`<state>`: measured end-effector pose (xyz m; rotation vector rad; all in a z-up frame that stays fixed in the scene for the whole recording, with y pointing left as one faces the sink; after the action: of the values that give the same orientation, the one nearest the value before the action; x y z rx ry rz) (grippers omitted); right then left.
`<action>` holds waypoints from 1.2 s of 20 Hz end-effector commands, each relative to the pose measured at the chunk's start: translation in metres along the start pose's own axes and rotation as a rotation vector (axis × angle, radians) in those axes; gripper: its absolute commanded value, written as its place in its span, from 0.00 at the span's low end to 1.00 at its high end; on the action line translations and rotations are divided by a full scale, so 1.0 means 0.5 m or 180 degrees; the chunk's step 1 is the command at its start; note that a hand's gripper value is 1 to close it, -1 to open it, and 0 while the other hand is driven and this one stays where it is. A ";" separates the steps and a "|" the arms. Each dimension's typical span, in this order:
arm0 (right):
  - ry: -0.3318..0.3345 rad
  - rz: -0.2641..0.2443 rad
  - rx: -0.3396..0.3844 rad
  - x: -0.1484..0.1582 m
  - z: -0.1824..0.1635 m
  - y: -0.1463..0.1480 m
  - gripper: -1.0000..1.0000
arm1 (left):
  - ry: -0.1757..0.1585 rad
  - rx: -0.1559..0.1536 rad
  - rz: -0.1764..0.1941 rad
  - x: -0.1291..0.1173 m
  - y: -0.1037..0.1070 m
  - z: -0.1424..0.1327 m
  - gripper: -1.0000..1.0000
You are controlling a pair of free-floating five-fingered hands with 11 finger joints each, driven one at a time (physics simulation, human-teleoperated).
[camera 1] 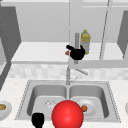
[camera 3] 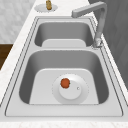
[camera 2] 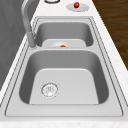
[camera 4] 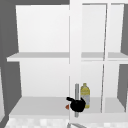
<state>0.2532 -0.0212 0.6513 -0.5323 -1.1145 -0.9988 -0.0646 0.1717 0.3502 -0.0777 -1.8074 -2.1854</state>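
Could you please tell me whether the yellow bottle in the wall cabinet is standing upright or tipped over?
Upright: the yellow bottle stands on the lower shelf with its cap on top, just behind the right robot hand.

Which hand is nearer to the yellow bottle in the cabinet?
The right hand is up at the cabinet shelf, just beside the yellow bottle. The left hand is far below, by the sink's front edge.

A: What are we logging in the cabinet?
B: We're seeing a small orange-red thing (camera 1: 67, 53) held in the black robot hand at the bottom shelf, left of the cabinet's handle, partly hidden.
A: Shape?
B: Too covered; we're marking it roundish, just beside a yellow bottle (camera 1: 85, 40) standing upright.
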 end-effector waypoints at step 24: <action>0.0026 0.0194 0.0745 0.003 0.014 -0.328 1.00 | 0.0000 0.0000 0.0000 0.000 0.000 0.000 0.50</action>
<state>0.1273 -0.0768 0.6430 -0.3547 -1.2083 -0.7953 -0.0646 0.1717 0.3502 -0.0777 -1.8074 -2.1854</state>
